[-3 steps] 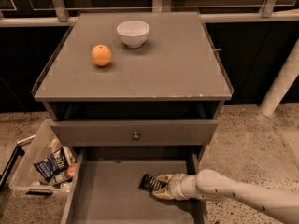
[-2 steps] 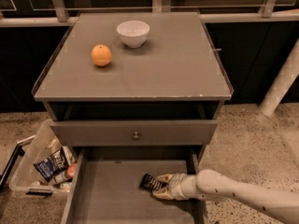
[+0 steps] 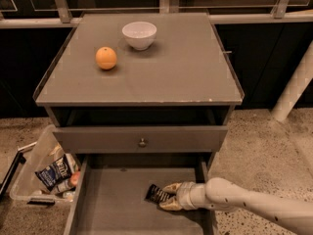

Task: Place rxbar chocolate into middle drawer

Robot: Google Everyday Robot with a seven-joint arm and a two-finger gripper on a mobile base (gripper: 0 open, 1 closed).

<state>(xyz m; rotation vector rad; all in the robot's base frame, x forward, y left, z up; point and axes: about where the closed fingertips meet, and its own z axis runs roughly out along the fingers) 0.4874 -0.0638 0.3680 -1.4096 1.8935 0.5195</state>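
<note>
Down on the floor of the wide, shallow grey middle drawer [image 3: 117, 207], which stands pulled out, lies the small flat black-wrapped chocolate bar with white lettering [image 3: 157, 194]. It sits toward the right side, roughly level, and looks to be resting on the drawer's plain floor. The tan-tipped pincer [image 3: 170, 196] is right at the bar's right end, reaching in from the right on a white, jointed arm [image 3: 244, 204]. From where I stand I cannot tell whether it is gripping the bar or has let go.

Over the last second the bar has shifted only slightly. I take that to mean the carrying is finished and the bar is delivered; what seems left is a release, if not done, and a clean withdrawal without dragging the wrapper.

Above the open drawer is a closed grey drawer front with a small round metal knob [image 3: 142, 142]. On the grey table [image 3: 176, 77] stand a white bowl [image 3: 139, 35] and an orange [image 3: 106, 58], well apart from the work.
</note>
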